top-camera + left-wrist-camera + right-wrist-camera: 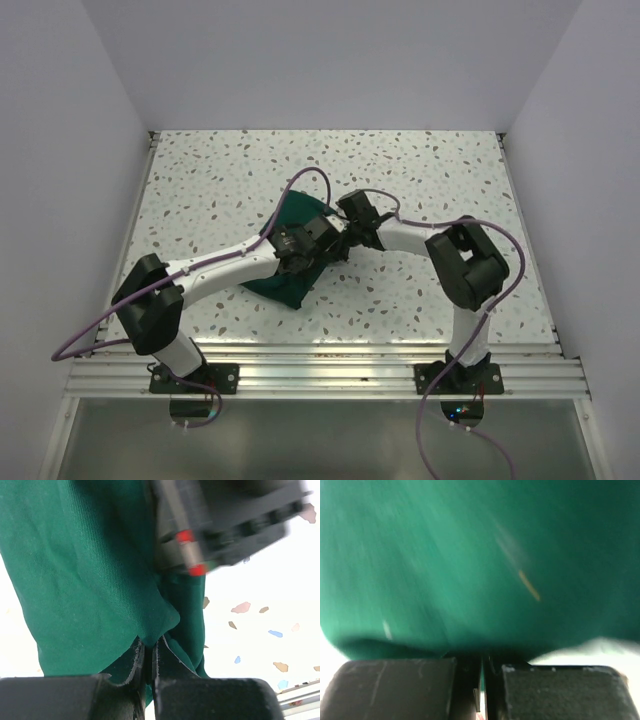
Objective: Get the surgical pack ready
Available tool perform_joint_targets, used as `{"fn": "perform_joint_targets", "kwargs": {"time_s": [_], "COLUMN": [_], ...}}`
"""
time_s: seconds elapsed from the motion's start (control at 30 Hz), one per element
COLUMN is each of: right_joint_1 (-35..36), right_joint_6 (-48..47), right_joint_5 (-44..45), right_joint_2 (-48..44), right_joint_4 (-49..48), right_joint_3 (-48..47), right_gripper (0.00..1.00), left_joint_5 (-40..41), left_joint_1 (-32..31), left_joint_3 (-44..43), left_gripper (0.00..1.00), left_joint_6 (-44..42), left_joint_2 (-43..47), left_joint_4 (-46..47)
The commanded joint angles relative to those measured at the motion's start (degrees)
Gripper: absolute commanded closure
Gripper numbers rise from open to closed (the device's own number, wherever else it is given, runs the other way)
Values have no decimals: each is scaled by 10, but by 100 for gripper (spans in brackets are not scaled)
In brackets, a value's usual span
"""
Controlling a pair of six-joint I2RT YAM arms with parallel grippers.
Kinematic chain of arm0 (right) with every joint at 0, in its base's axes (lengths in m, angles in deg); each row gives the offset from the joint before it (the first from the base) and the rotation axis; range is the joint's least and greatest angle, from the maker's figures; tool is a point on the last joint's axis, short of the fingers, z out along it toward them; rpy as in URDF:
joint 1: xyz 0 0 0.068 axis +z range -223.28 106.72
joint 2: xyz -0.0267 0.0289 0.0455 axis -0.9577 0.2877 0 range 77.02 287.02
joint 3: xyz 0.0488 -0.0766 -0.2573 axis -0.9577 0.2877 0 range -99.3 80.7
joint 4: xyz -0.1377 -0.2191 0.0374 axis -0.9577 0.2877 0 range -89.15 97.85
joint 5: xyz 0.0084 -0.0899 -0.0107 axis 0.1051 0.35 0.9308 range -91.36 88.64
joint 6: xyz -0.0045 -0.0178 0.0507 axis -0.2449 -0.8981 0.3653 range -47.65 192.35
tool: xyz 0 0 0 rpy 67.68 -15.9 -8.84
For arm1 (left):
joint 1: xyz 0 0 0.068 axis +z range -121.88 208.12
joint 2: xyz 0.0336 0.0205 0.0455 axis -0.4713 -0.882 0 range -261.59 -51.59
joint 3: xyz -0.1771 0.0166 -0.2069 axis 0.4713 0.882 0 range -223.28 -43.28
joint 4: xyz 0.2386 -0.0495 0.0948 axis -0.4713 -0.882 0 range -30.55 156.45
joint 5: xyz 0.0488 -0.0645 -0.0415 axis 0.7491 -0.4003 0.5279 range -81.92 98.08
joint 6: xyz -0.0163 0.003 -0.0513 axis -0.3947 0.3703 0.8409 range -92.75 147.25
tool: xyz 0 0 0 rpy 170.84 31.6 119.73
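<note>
The surgical pack (pixel 283 283) is a puffy dark green cloth bundle lying mid-table, partly covered by both arms. My left gripper (pixel 322 243) reaches over it from the lower left. In the left wrist view its jaws (pixel 148 647) are shut on a fold of the green cloth (pixel 90 570). My right gripper (pixel 345 238) comes in from the right, and its dark body (pixel 225 525) hangs just beyond the left jaws. In the right wrist view the green cloth (pixel 470 555) fills the frame, blurred. The right jaws (pixel 483 662) are shut at its lower edge, and I cannot tell if cloth is pinched.
The speckled white table (pixel 420 170) extends on all sides of the bundle. White walls stand at the left, the back and the right. An aluminium rail (pixel 330 365) holding both arm bases runs along the near edge. Purple cables (pixel 312 178) loop above the arms.
</note>
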State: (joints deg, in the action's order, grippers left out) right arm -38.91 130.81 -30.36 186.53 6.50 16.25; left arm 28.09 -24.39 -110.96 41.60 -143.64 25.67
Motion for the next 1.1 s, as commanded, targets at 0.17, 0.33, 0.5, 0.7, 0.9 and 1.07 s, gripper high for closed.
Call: {"fn": "perform_joint_targets", "kwargs": {"time_s": [0.17,0.33,0.5,0.7,0.9,1.07], "right_joint_1": [21,-11,-66,-85,-87,-87], "right_joint_6": [87,31,-18,-103,-129,-131], "right_joint_5": [0,27,28,24,-33,-79], "right_joint_2": [50,-12,-103,-171,-147,-84], "right_joint_4": [-117,-15,56,155,161,157], "right_joint_3": [-18,13,56,32,-17,-82], "right_gripper": [100,100,83,52,31,17], "left_joint_5": [-33,-41,-71,-105,-110,-125], "left_joint_1": [-2,-1,0,0,18,43], "left_joint_3": [-21,-7,21,33,-2,-35], "left_gripper": [100,100,84,50,43,43], "left_joint_6": [0,1,-1,-1,30,32], "left_joint_2": [1,0,13,74,136,116], "left_joint_4": [42,48,62,75,56,50]}}
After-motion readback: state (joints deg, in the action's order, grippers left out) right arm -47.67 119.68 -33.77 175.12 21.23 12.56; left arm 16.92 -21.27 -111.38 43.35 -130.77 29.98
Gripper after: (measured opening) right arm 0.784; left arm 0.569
